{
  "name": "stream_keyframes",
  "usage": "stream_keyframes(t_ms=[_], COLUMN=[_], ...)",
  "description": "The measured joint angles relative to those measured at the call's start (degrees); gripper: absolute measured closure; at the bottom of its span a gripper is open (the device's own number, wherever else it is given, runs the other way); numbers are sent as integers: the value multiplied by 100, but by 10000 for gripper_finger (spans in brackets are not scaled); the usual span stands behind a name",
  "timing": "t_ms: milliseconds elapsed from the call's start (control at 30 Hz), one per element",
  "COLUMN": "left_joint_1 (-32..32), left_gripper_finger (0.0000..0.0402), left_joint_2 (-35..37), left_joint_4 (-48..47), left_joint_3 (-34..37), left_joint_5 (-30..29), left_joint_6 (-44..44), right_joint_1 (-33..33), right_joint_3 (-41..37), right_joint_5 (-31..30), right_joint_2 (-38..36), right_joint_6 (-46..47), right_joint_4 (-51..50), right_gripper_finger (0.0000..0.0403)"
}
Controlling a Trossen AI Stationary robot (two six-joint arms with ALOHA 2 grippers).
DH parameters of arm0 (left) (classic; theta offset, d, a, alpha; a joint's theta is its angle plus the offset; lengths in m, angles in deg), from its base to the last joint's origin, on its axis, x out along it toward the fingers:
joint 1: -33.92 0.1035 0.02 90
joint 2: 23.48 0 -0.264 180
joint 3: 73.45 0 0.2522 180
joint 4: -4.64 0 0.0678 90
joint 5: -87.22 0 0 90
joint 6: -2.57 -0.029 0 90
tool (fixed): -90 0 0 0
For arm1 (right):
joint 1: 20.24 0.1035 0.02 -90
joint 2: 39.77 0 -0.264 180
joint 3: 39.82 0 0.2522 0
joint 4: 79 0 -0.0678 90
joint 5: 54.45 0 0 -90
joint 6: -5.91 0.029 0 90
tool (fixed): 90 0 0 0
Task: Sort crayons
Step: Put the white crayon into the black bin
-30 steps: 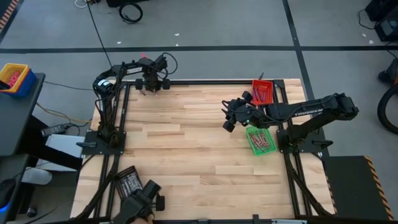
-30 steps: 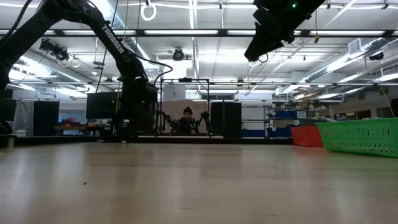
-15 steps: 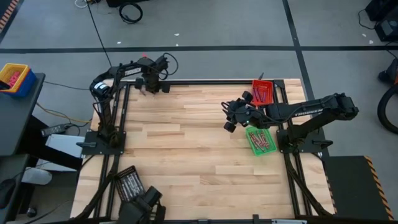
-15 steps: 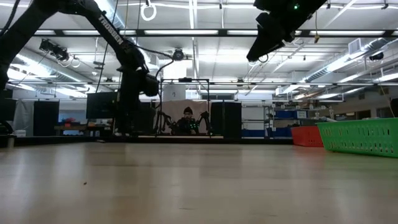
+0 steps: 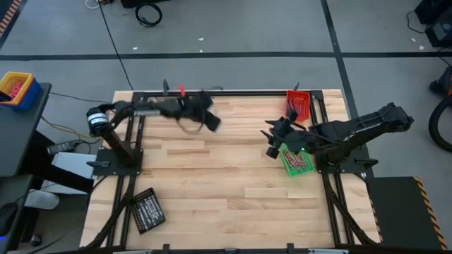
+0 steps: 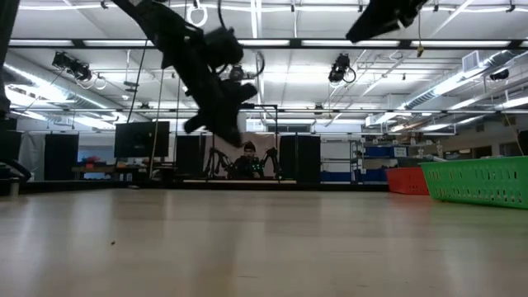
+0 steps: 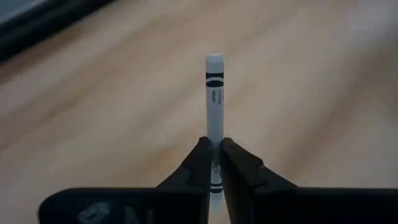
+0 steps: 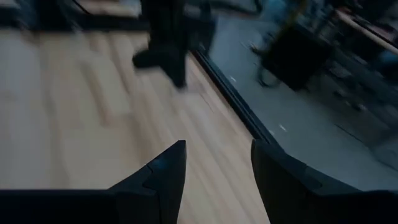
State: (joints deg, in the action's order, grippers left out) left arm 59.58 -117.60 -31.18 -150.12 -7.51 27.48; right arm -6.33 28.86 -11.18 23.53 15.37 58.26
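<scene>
Pale wooden planks of the counter [image 5: 212,176] lie bare under both arms, with workshop racks and ceiling lights showing behind at counter height. Half a second ago our left arm sat folded at the far-left corner; now it has swung out over the boards, and the left hand [image 7: 214,152] is pinched shut on a white crayon [image 7: 214,106] (its label reads "white"). We take that to mean one crayon is picked and on its way to a tray, not yet dropped.

That crayon stands straight out past the fingertips, its lower end clamped between them, its blunt tip well clear of the wood beyond.

Our right hand [image 8: 214,165] has pulled back toward the green tray [image 5: 296,160], which lies just beside it with sorted crayons inside; its fingers are spread and hold nothing. Beyond it sits the red tray [image 5: 297,104].
</scene>
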Motion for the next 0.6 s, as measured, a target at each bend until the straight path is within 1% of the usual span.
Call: stream_keyframes(t_ms=[133,200,300,400,467,600], left_joint_1=[-996,-1457,-2034,-2504,-2756,-3051], left_gripper_finger=[372,372,372,372,372,372], left_joint_2=[121,119,117,117,117,134], left_joint_4=[1981,2661,3535,4232,4634,4858], left_joint_3=[658,811,890,898,893,885], left_joint_5=[108,146,138,-19,-35,-154], left_joint_6=[-156,-377,-516,-773,-949,-971], right_joint_1=[374,473,562,598,636,800], right_joint_3=[-26,-219,-724,-1097,-1202,-1203], right_joint_5=[-14,3,214,218,195,202], right_joint_2=[42,175,474,703,704,518], right_joint_6=[32,85,-103,-304,-341,-546], right_joint_4=[619,1144,1984,2725,3002,3356], right_gripper_finger=[218,218,218,216,213,205])
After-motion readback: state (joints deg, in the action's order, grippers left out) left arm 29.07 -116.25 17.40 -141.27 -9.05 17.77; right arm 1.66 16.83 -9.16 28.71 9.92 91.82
